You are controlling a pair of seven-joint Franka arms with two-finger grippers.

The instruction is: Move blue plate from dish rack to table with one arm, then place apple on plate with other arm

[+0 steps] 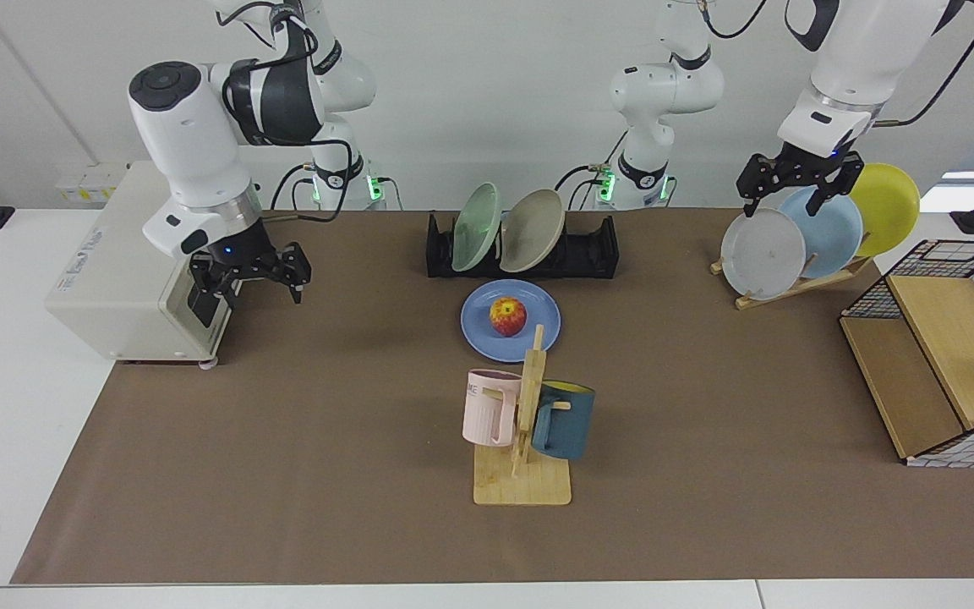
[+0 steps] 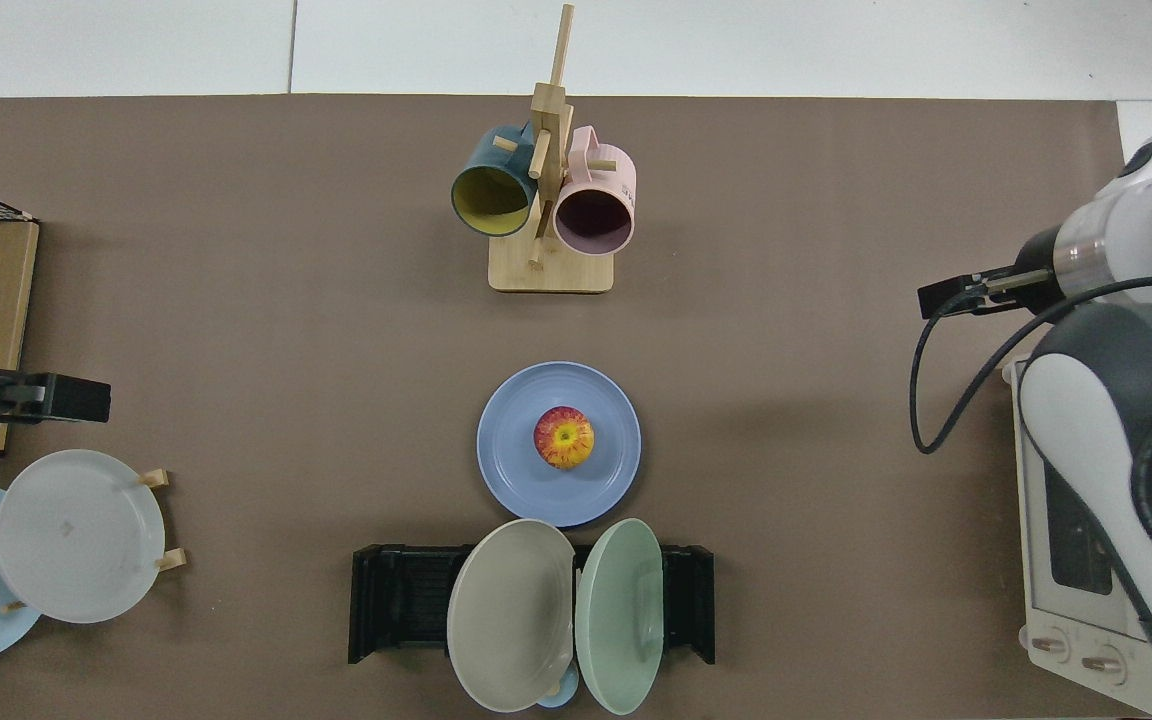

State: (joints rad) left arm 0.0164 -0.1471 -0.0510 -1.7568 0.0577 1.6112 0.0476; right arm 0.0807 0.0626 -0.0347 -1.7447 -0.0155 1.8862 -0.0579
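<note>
The blue plate [image 1: 539,326] [image 2: 514,452] lies flat on the brown table [image 1: 707,406], just in front of the black dish rack [image 1: 590,250] [image 2: 402,602]. The red and yellow apple [image 1: 507,315] [image 2: 564,437] rests at the plate's centre, with nothing touching it. My right gripper [image 1: 250,276] [image 2: 948,299] hangs open and empty in front of the toaster oven, well away from the plate. Over the wooden plate stand my left gripper [image 1: 800,182] [image 2: 54,396] is open and holds nothing.
A pale green plate [image 1: 474,227] and a beige plate [image 1: 533,228] lean in the dish rack. A mug tree [image 1: 523,423] with two mugs stands in front of the blue plate. The toaster oven [image 1: 140,254], the wooden plate stand [image 1: 791,245] and a wire-and-wood box [image 1: 943,355] line the sides.
</note>
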